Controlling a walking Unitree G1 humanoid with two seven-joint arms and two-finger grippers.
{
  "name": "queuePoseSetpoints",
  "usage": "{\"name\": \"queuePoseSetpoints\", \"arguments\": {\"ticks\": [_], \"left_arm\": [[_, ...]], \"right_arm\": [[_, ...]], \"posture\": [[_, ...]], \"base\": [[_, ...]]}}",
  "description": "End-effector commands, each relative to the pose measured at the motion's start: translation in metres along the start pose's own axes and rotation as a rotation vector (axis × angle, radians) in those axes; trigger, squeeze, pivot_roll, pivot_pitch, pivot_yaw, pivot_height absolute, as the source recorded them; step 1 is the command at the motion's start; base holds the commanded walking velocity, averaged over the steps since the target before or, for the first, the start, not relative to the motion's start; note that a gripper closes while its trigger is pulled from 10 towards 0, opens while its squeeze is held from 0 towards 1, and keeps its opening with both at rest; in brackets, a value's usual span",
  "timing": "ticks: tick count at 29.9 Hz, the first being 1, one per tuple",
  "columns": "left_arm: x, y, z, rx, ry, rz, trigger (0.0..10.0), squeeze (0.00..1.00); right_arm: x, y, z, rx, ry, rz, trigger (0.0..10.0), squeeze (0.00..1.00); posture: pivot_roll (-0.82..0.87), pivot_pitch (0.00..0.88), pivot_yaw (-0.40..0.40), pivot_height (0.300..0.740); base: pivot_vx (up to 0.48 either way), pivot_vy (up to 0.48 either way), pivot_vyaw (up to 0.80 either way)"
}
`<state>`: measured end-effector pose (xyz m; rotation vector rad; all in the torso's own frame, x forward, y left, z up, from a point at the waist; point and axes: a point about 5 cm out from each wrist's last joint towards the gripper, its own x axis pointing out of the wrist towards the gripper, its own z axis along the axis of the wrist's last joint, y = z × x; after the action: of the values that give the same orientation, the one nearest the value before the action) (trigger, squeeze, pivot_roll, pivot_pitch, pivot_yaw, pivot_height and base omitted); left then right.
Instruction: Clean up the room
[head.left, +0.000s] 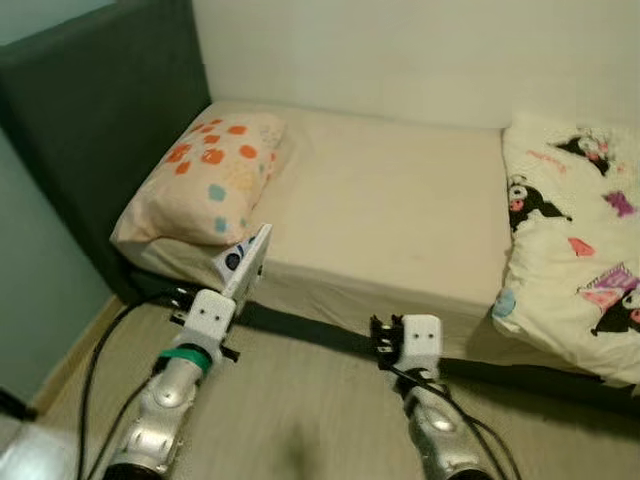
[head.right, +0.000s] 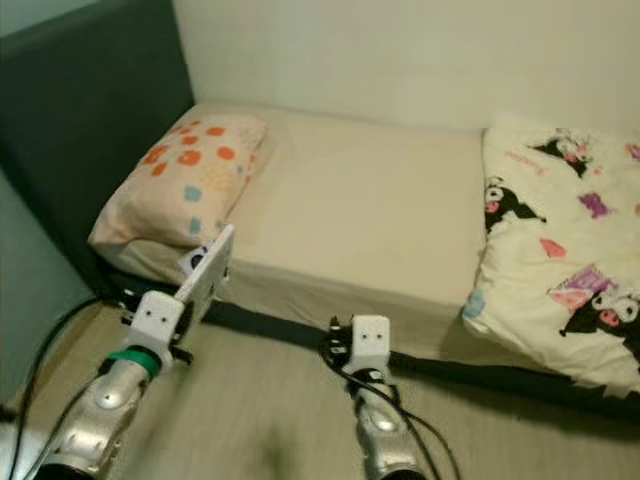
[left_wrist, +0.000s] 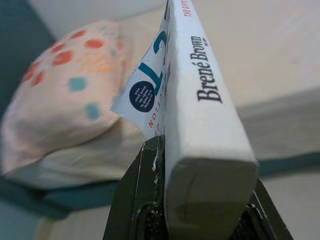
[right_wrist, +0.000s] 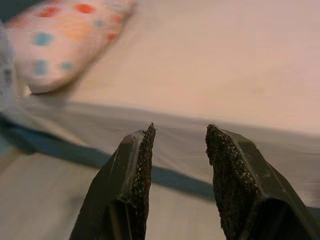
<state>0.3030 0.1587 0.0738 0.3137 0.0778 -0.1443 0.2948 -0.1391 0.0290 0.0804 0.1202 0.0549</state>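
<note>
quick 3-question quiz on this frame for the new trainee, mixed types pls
1. True or false: the left gripper is shut on a book.
2. The pillow lies at which end of the bed? A) near the dark headboard B) under the cartoon-print blanket C) on the floor
3. Fill in: the right gripper is ____ and holds nothing.

Key: 1 true; 2 A; 3 open

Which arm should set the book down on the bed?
Left. The left hand is already clamped on the book, near the bed edge by the pillow. The right hand is open and holds nothing, so using it would mean a handover first.
</note>
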Motion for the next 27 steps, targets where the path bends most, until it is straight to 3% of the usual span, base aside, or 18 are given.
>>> {"name": "queuePoseSetpoints", "arguments": {"ticks": [1, 15, 27], "left_arm": [[-0.0001, 0.0060, 0.0037, 0.006, -0.028, 0.022, 10.0, 0.00], [0.0006, 0.0070, 0.0037, 0.011, -0.030, 0.031, 10.0, 0.00], [-0.0007, 0.0077, 0.0018, 0.113, -0.039, 0.025, 10.0, 0.00]], "right_arm": [[-0.0002, 0.0015, -0.0010, 0.014, 0.004, -0.003, 10.0, 0.00], [0.0021, 0.0032, 0.0015, -0.003, -0.001, 0.005, 10.0, 0.00], [0.0028, 0.0020, 0.0038, -0.019, -0.014, 0.000, 10.0, 0.00]], "posture": [[0.05, 0.000, 0.048, 0.740], [0.06, 0.000, 0.042, 0.740], [0.06, 0.004, 0.041, 0.740]], "base": [[0.480, 0.000, -0.80], [0.480, 0.000, -0.09], [0.480, 0.000, 0.00]]}}
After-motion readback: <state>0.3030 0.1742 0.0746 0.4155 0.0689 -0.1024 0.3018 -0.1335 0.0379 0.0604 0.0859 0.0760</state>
